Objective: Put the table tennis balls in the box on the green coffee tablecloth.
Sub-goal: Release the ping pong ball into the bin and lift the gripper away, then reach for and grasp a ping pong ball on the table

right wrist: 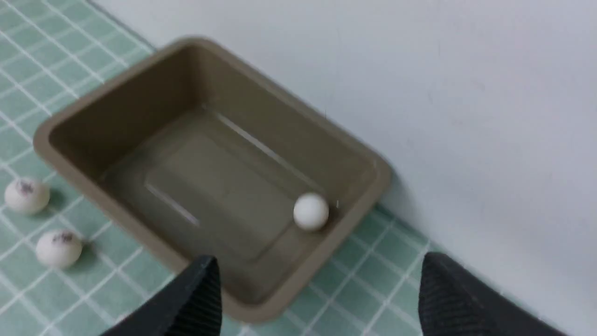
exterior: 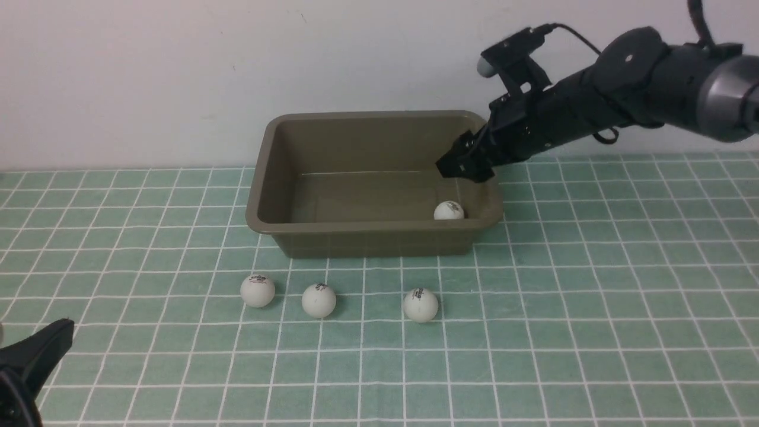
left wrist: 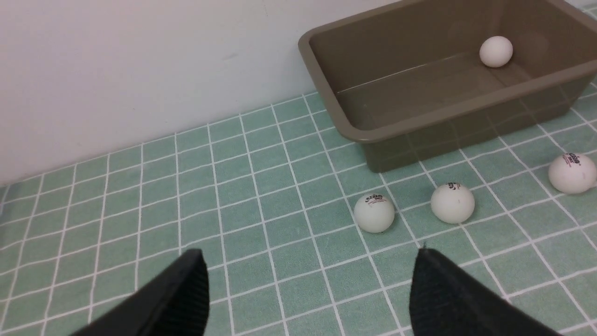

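Note:
The olive-brown box [exterior: 308, 228] stands at the back of the green coffee tablecloth [exterior: 593, 296]. One white ball [exterior: 449, 211] lies inside at its near right corner; it also shows in the right wrist view [right wrist: 311, 211] and the left wrist view [left wrist: 496, 51]. Three balls lie in a row on the cloth in front of the box: left [exterior: 257, 290], middle [exterior: 318, 300], right [exterior: 420, 305]. My right gripper [exterior: 465, 163] is open and empty above the box's right end. My left gripper [left wrist: 308, 266] is open and empty, well above the cloth at the near left, well short of the left ball [left wrist: 374, 213].
A white wall [exterior: 178, 71] rises right behind the box. The checked cloth runs to the left, right and bottom edges of the front view. Only the tip of my left arm [exterior: 29, 362] shows at the near left corner.

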Action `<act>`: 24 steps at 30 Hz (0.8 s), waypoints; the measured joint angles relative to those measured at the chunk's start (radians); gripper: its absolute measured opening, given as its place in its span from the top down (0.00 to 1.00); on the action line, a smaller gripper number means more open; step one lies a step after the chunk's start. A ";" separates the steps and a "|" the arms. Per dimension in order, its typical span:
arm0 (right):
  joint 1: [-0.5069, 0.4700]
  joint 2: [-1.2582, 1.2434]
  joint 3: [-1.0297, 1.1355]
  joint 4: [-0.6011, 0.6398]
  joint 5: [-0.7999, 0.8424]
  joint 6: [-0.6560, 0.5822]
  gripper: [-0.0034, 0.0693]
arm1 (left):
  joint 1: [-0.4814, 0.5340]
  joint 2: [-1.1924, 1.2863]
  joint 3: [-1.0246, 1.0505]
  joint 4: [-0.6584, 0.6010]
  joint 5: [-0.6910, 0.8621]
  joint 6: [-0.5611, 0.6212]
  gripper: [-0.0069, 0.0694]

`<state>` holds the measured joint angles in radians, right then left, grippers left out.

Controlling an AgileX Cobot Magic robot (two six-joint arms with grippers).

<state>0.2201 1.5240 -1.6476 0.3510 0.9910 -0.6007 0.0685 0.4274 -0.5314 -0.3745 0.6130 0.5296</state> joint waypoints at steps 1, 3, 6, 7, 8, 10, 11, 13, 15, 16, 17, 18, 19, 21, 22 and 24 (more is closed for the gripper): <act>0.000 -0.006 0.000 -0.018 0.027 0.021 0.25 | 0.000 0.000 0.000 0.000 0.000 0.000 0.23; 0.000 -0.022 0.000 -0.049 0.092 0.078 0.25 | 0.000 0.000 0.000 0.000 -0.002 0.000 0.23; -0.001 -0.033 0.000 -0.063 0.155 0.119 0.25 | 0.000 0.000 0.000 0.000 -0.009 0.000 0.23; -0.001 -0.033 0.000 -0.063 0.177 0.128 0.25 | 0.000 0.000 0.000 0.000 -0.013 0.000 0.23; -0.001 -0.033 0.000 -0.063 0.187 0.134 0.25 | 0.000 0.000 0.000 0.000 -0.014 0.000 0.23; -0.001 -0.032 0.000 -0.058 0.207 0.144 0.25 | 0.000 0.000 0.000 0.000 -0.014 0.000 0.23; -0.001 -0.031 0.000 -0.050 0.216 0.145 0.25 | 0.000 0.000 0.000 0.000 -0.014 0.000 0.23; -0.001 -0.031 0.005 -0.030 0.223 0.148 0.25 | 0.000 0.000 0.000 0.000 -0.014 0.000 0.23; 0.000 -0.031 0.019 -0.004 0.223 0.148 0.25 | 0.000 0.000 0.000 0.000 -0.015 0.000 0.23; 0.003 -0.031 0.024 0.003 0.222 0.147 0.25 | 0.000 0.000 0.000 0.000 -0.015 0.000 0.23; 0.005 -0.031 0.035 0.015 0.220 0.146 0.25 | 0.000 0.000 0.000 0.000 -0.015 0.000 0.23; 0.008 -0.031 0.043 0.022 0.219 0.143 0.25 | 0.000 0.000 0.000 0.000 -0.015 0.000 0.23; 0.018 -0.031 0.067 0.037 0.209 0.138 0.25 | 0.000 0.000 0.000 0.000 -0.015 0.000 0.23; 0.039 -0.031 0.112 0.055 0.186 0.133 0.25 | 0.000 0.000 0.000 0.000 -0.015 0.000 0.23; 0.057 -0.031 0.151 0.063 0.165 0.130 0.25 | 0.000 0.000 0.000 0.000 -0.015 0.000 0.23; 0.110 -0.031 0.263 0.071 0.080 0.127 0.25 | 0.000 0.000 0.000 0.000 -0.015 0.000 0.23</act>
<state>0.3297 1.4928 -1.3841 0.4216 1.0709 -0.4733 0.0685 0.4274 -0.5314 -0.3745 0.5983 0.5296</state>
